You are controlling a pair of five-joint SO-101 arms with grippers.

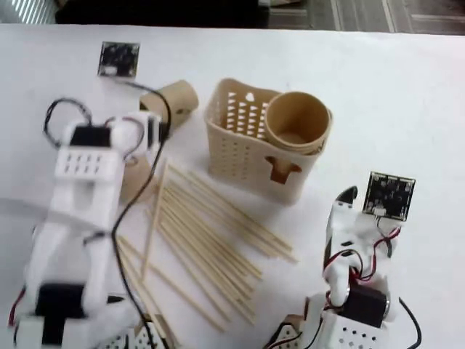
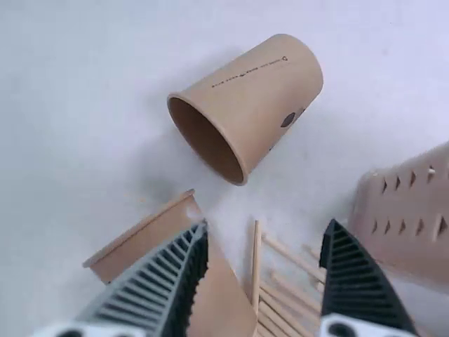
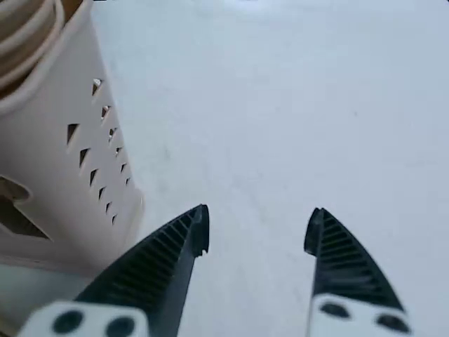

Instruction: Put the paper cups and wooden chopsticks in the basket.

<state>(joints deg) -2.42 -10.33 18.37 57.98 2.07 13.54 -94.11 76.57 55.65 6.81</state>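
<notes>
Gaping left tool (image 2: 266, 229) just beside paper cup (image 2: 144, 244)

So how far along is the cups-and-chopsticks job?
Done: stacked paper cups sit in the basket. In hand: nothing gripped; left pincer is open over a loose cup, right pincer open beside the basket. Remaining: that cup, the cup lying on its side, and all chopsticks on the table.

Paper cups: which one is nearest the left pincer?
The cup right by the left pincer, beside the chopsticks. The other loose cup lies farther off on its side; a stack of cups sits in the basket.
</notes>
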